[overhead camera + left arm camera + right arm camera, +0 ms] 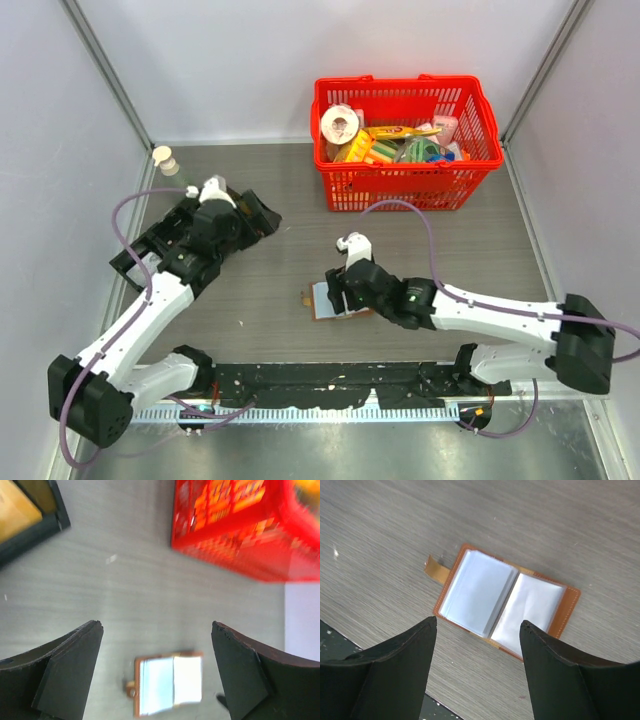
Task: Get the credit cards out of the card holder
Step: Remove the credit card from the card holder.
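The card holder [502,602] lies open on the table, brown leather with pale clear sleeves and its tab at the left. I cannot make out credit cards in the sleeves. My right gripper [478,625] hovers open some way above the card holder, nothing between the fingers. From above, the right gripper [340,290] covers most of the card holder [320,303]. My left gripper [156,630] is open and empty, well above the table, with the card holder [167,682] far below it. In the top view the left gripper [263,217] sits at the back left.
A black tray [37,522] [130,262] holding a flat yellow piece sits at the back left, under the left arm. A red basket [405,85] full of items stands at the back right. A small bottle [166,160] stands by the left wall.
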### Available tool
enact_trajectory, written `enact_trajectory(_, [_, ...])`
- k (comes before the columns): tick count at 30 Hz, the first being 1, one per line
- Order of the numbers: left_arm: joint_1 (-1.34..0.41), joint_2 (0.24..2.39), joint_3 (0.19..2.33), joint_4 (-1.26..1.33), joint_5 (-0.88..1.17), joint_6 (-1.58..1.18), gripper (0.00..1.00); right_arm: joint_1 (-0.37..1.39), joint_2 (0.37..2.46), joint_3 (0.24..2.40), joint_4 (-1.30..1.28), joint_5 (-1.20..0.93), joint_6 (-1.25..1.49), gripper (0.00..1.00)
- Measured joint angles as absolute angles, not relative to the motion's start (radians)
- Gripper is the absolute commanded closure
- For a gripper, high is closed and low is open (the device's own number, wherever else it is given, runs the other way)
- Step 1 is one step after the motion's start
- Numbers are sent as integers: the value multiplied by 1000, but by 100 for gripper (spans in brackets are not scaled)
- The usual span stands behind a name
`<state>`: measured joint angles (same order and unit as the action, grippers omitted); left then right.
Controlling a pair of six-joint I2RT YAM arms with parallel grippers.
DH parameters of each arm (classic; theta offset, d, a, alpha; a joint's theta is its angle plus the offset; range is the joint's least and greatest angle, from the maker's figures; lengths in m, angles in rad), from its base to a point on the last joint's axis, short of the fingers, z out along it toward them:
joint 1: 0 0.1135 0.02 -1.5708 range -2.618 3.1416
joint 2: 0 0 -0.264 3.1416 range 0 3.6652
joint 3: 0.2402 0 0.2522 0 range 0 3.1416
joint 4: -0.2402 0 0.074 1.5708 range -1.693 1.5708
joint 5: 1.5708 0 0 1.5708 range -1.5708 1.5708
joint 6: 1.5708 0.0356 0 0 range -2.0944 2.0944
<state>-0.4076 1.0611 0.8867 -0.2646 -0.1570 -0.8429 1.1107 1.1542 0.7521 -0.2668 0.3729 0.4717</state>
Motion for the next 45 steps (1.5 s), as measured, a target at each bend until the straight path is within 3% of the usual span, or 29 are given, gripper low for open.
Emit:
enact_trajectory(16, [-673,1031,519,-296,24,-891,7,1149,1505,838,-240,347,467,24])
enact_trajectory(22, [-692,1119,514,-216,29,-913,18,1157,1565,856,-241,371,465,27])
enact_trajectory(31, [-710,1251,524,-150,43,-915,27,1156,1571,855,-241,389,459,31])
enact_trajectory(38, [-732,1296,535,-122,46,-918,50,1156,1573,854,-237,380,458,31])
enact_trajectory(45, [-734,1338,538,-109,43,-921,83,1156,1601,843,-219,379,459,34])
